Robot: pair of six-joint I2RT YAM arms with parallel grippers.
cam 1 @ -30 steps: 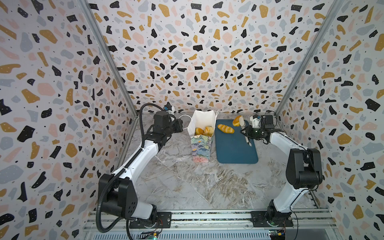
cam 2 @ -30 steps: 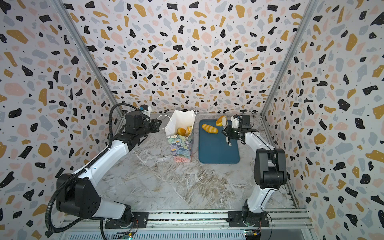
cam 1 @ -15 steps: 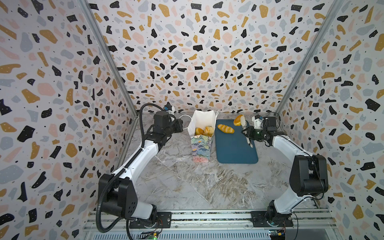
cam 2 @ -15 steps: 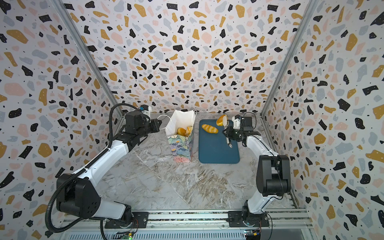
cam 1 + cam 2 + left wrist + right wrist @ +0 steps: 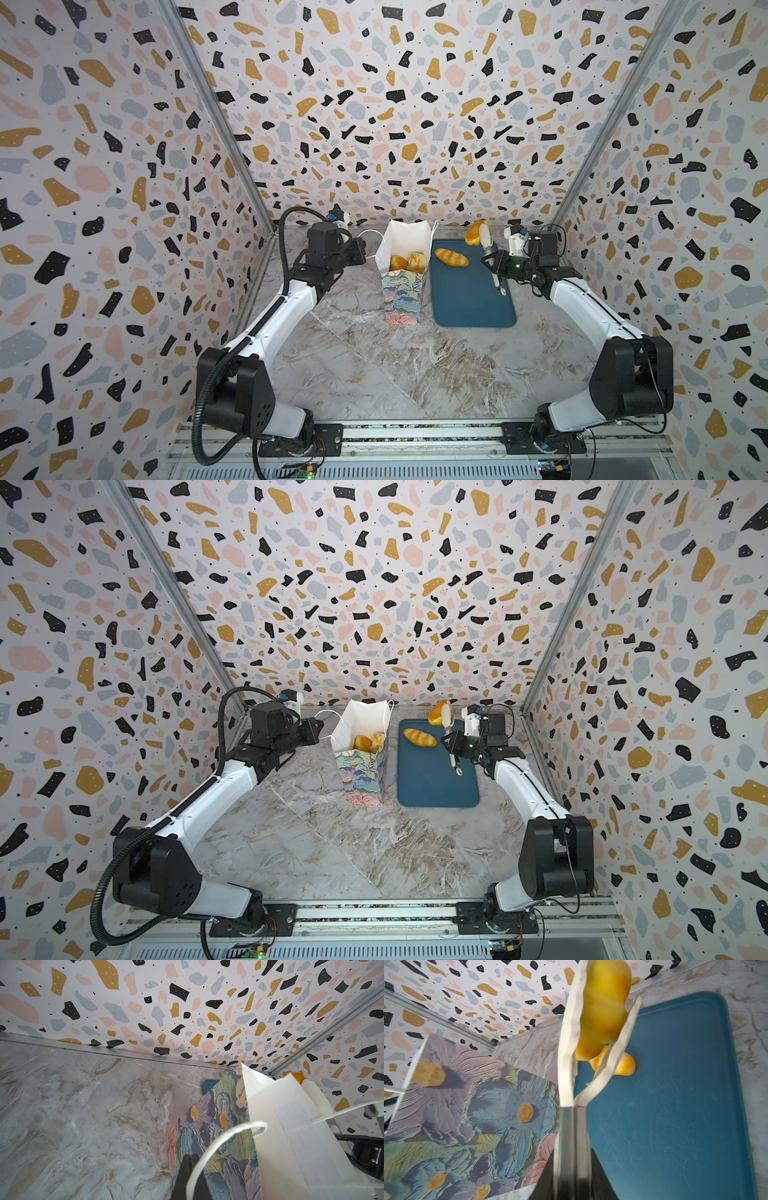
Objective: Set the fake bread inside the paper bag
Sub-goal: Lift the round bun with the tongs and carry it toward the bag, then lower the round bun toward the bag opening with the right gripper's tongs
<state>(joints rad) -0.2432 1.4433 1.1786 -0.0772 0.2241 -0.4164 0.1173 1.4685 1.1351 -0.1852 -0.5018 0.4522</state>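
We see the right gripper (image 5: 573,1109) clamping white tongs (image 5: 566,1064) that pinch one fake bread (image 5: 604,1012); the left gripper (image 5: 190,1159), jaws closed, sits beside the paper bag (image 5: 207,1126).

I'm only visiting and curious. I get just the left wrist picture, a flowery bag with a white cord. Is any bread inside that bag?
Observer: Yes. In both top views, two golden breads sit inside the paper bag.
Visitor: Is any bread outside it?
Observer: One oval loaf lies on the blue tray, just right of the bag.
Visitor: What is the other arm doing?
Observer: The right gripper is shut on white tongs, and these pinch another bread, lifted near the tray's far edge.
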